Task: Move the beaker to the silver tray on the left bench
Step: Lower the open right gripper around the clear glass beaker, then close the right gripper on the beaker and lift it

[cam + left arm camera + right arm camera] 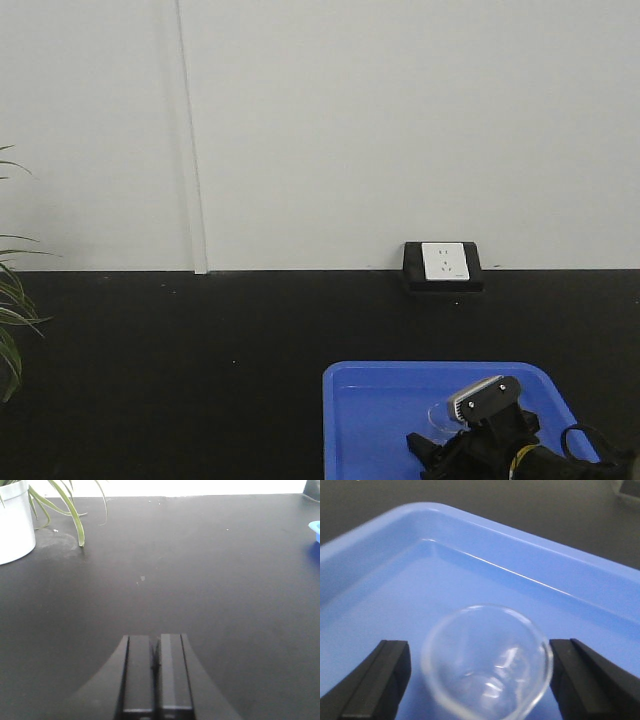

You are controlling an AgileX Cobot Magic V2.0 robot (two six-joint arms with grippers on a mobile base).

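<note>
The left gripper (156,641) shows at the bottom middle, its two black fingers (140,672) pressed together with only a thin dark slit between them; it hangs above a wide black worktop (210,590), and whether it touches the surface I cannot tell. At the far left stands a white pot (15,522); long green leaves (75,522) droop from it down to the worktop. A corner of a blue tray (315,530) shows at the right edge; a few pale specks (142,578) lie near the middle.
</note>
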